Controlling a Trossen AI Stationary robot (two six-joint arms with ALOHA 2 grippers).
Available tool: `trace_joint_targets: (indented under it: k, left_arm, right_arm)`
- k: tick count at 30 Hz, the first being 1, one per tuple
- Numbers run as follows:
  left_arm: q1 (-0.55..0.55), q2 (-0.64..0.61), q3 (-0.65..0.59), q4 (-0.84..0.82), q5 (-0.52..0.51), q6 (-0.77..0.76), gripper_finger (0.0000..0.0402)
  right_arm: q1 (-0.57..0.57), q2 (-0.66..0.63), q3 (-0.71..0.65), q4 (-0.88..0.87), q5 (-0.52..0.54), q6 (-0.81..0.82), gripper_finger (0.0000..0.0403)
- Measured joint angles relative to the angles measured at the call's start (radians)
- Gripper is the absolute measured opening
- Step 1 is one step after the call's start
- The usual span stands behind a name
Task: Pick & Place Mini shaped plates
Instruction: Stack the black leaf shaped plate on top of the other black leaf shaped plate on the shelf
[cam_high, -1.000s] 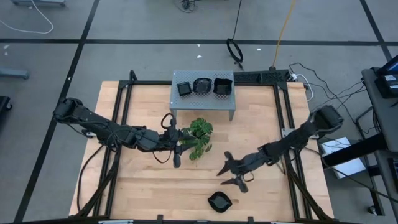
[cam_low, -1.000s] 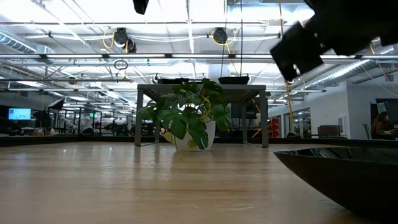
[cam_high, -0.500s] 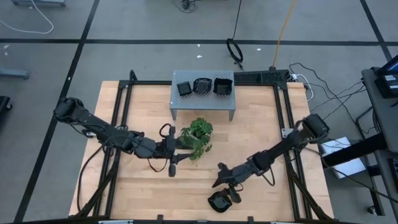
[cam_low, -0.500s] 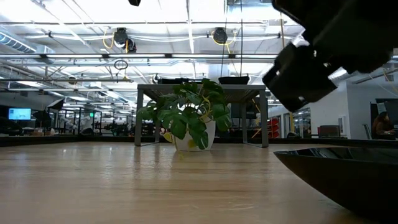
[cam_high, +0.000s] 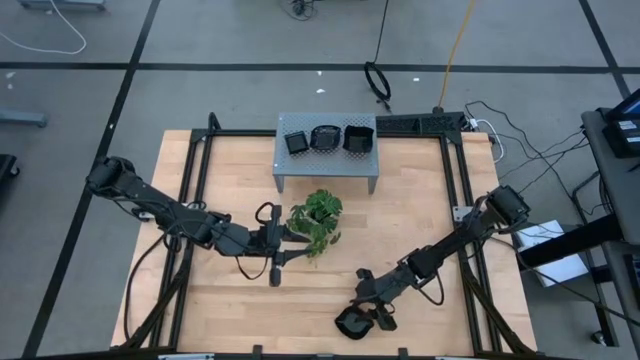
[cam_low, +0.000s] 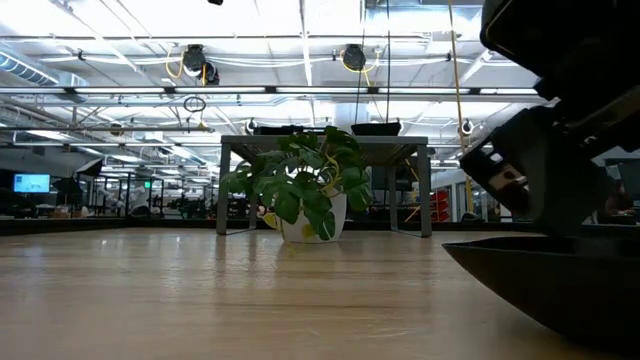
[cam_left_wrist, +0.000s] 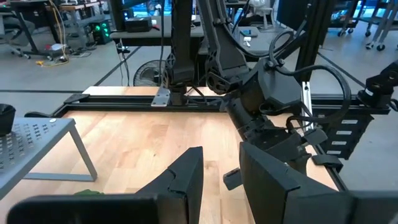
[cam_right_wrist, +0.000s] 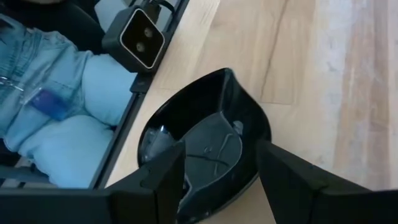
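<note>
A glossy black wavy-edged mini plate (cam_high: 350, 324) lies flat on the wood near the table's front edge; the low view has it at the right (cam_low: 540, 285). My right gripper (cam_high: 366, 302) hangs open just over it, slanting down, one finger on either side of the plate (cam_right_wrist: 205, 140); I cannot tell whether they touch it. Three more black plates (cam_high: 324, 138) sit on the grey perforated shelf (cam_high: 327, 165) at the back. My left gripper (cam_high: 284, 246) waits open beside the green plant (cam_high: 318, 218), with nothing between its fingers (cam_left_wrist: 186, 174).
The potted plant stands mid-table in front of the shelf. A black frame rail (cam_high: 460, 220) runs along the table's sides. In the right wrist view, a small camera (cam_right_wrist: 138, 34) and a person in jeans (cam_right_wrist: 50, 99) sit at the near edge, beside the plate.
My right gripper has swung toward the table's near edge and sunk over the black plate, tipping downward and rolling as it went; its fingers stay open. My left gripper has drifted slightly toward the near edge beside the plant. The plate has not moved.
</note>
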Motion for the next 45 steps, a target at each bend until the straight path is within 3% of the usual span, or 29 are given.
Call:
trace_joint_targets:
  k: [11, 16, 22, 37, 45]
  left_arm:
    - [0.0, 0.0, 0.0, 0.0, 0.0, -0.001, 0.0108]
    - [0.0, 0.0, 0.0, 0.0, 0.0, -0.001, 0.0108]
    - [0.0, 0.0, 0.0, 0.0, 0.0, -0.001, 0.0108]
    - [0.0, 0.0, 0.0, -0.001, -0.001, -0.001, 0.0108]
    - [0.0, 0.0, 0.0, -0.001, 0.0, -0.001, 0.0108]
  right_arm:
    - [0.0, 0.0, 0.0, 0.038, 0.034, -0.113, 0.0187]
    - [-0.003, 0.0, 0.0, 0.0, 0.136, -0.152, 0.0187]
    - [-0.008, 0.001, -0.001, -0.101, 0.127, -0.091, 0.0187]
    - [-0.009, 0.001, -0.001, -0.1, 0.072, -0.017, 0.0187]
    - [-0.009, 0.009, -0.001, -0.097, 0.076, -0.009, 0.0154]
